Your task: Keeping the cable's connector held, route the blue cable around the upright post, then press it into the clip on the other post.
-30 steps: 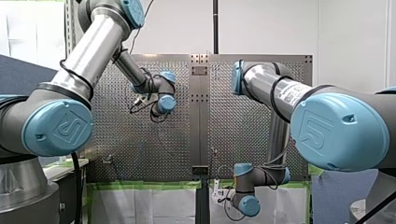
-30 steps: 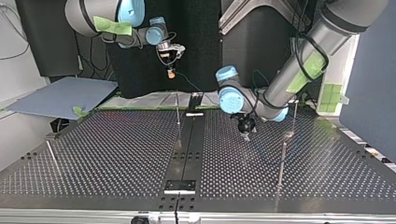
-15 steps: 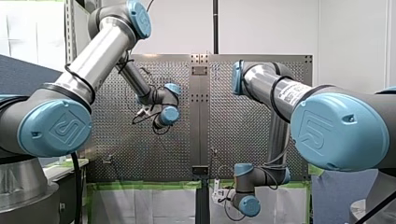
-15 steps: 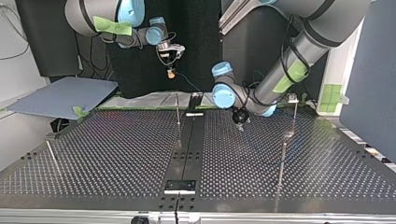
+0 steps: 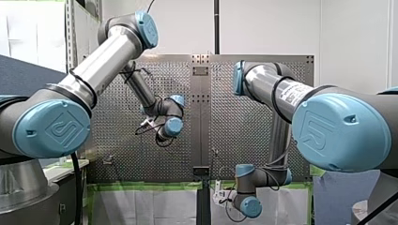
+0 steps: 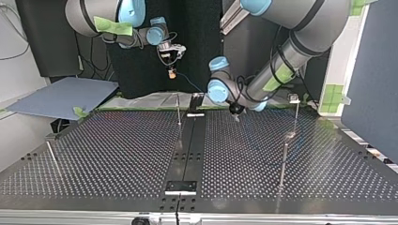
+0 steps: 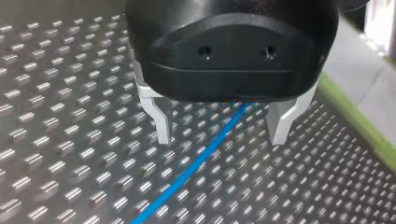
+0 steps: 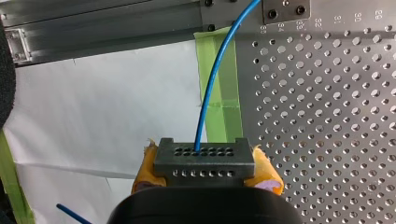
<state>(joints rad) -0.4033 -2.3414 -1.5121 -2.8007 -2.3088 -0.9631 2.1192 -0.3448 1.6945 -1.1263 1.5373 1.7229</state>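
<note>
Wide open, my left gripper (image 7: pixel 220 137) straddled the blue cable (image 7: pixel 196 163), which ran between its fingers (image 7: pixel 161 119) touching neither, while my right gripper (image 8: pixel 205 172) clamped the connector (image 8: pixel 205 156); closing too high or off-centre could have missed the cable and left it unrouted.

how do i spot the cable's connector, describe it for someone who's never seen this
Find my right arm at the top view's left, raised beyond the table's far edge. Its gripper clamps the connector, a grey block, between yellow pads. The block has rows of small holes, with the blue cable leaving one.
</note>
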